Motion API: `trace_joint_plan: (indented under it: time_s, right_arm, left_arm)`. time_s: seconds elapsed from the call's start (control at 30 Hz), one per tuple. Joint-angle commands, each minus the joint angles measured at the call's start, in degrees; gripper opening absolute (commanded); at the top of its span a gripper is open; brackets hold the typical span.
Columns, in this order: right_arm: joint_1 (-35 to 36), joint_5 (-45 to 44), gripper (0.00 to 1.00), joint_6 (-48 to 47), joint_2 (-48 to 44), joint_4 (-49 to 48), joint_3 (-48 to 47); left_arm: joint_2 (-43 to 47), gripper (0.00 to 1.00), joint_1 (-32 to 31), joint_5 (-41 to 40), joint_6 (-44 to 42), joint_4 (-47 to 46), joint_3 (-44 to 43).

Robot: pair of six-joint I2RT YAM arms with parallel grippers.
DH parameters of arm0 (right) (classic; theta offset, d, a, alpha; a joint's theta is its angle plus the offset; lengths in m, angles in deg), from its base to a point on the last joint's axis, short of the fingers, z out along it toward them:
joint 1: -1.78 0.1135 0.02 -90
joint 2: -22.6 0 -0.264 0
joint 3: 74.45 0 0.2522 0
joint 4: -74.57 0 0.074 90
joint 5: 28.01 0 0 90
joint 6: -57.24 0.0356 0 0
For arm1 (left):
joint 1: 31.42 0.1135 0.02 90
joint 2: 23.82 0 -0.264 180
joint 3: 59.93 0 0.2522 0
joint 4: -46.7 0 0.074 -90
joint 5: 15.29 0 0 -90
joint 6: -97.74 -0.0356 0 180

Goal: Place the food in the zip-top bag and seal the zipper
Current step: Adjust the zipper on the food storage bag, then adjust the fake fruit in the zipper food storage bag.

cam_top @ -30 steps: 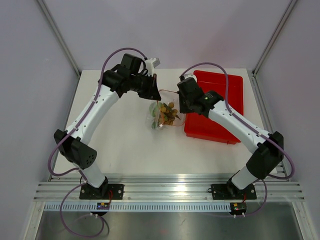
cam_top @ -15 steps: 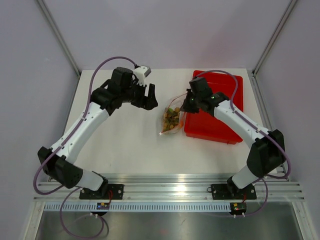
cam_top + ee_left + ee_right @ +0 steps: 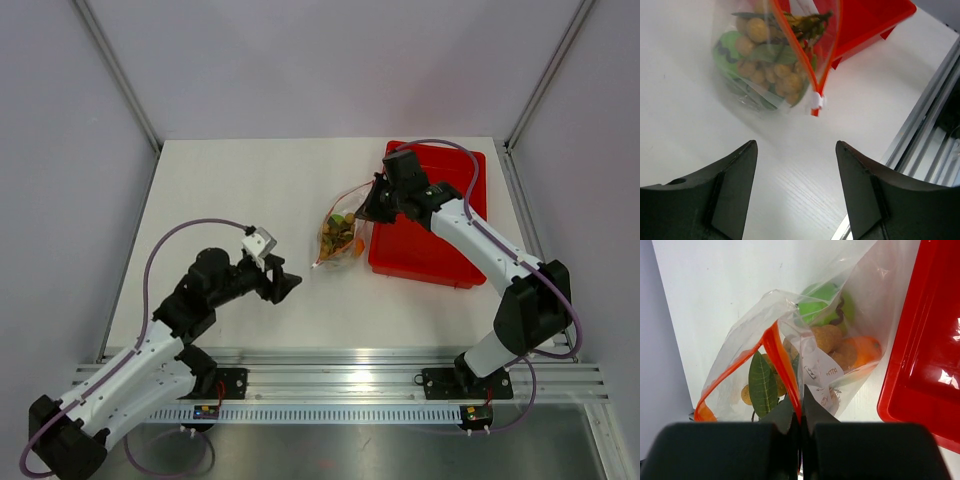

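Note:
The clear zip-top bag [image 3: 338, 238] lies on the white table beside the red tray, its top lifted. Inside is the food: a bright-green fruit [image 3: 821, 306], tan-brown balls [image 3: 826, 338] and an orange-and-green mango [image 3: 863, 351]. My right gripper [image 3: 800, 407] is shut on the orange-red zipper [image 3: 780, 355] at the bag's mouth. The two strips spread apart into a V and meet at the white end piece [image 3: 816, 100]. My left gripper [image 3: 796, 145] is open and holds nothing; it hangs over bare table, well short of the bag [image 3: 765, 60].
The red tray [image 3: 440, 215] stands right of the bag, under my right arm. A green leaf [image 3: 761, 382] shows inside the bag. The aluminium rail [image 3: 340, 380] runs along the near edge.
My left gripper opened, let go of the bag and drew back to the near left. My right gripper closed on the zipper strip and shifted the bag slightly toward the tray.

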Motion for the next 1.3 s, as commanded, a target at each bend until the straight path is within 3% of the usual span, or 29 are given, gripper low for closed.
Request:
trace_joint_plan:
  time_s: [0.0, 0.23, 0.5, 0.63, 0.8, 0.9, 1.27]
  right_arm:
    - [-0.06, 1.63, 0.0, 0.21, -1.42, -1.42, -2.69]
    - [-0.41, 3.12, 0.0, 1.0, -0.9, -3.27, -2.07]
    - [-0.76, 4.7, 0.0, 1.09, -0.63, -3.98, -1.98]
    - [-1.02, 5.23, 0.0, 0.83, -0.72, -3.53, -1.81]
    - [-1.38, 5.58, 0.0, 0.65, -1.42, -3.45, -1.19]
    - [-1.55, 5.49, 0.0, 0.74, -2.12, -3.88, -0.23]
    - [-1.64, 6.72, 0.0, 1.7, -2.92, -5.03, 0.48]
  left_arm:
    - [4.07, 0.67, -2.45, -0.67, -7.61, -14.1, 4.95]
    - [-2.24, 0.63, -6.92, -3.4, -4.29, -19.37, 6.8]
    - [-10.59, 0.61, -14.39, -15.17, -1.47, -32.89, 10.57]
    - [-13.94, 0.56, -15.2, -17.91, -2.26, -36.59, 9.19]
    - [-16.84, 0.17, -15.46, -21.07, -1.03, -38.7, 7.6]
    - [-16.67, 0.0, -15.46, -20.55, -0.5, -39.15, 6.81]
    - [-8.58, 0.0, -15.37, -23.11, -3.65, -33.44, 3.64]
